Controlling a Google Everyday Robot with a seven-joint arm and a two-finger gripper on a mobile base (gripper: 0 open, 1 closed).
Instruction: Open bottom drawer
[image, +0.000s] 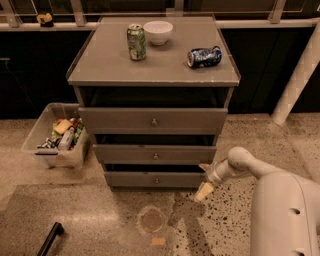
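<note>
The bottom drawer (135, 179) is the lowest and narrowest grey-brown front of the cabinet, with a small round knob (157, 180) at its centre. A dark gap shows above its front panel. My gripper (204, 179) is low, right at the right end of the bottom drawer's front, well to the right of the knob. Its two cream fingers (203, 191) stand apart, one above the other, and hold nothing. The arm reaches in from the lower right.
The mid-sized drawer (125, 154) and the tallest drawer (120, 120) sit above. On the cabinet top (100, 65) are a green can (136, 42), a white bowl (158, 32) and a blue can lying down (204, 56). A clear bin of items (55, 135) stands at the left.
</note>
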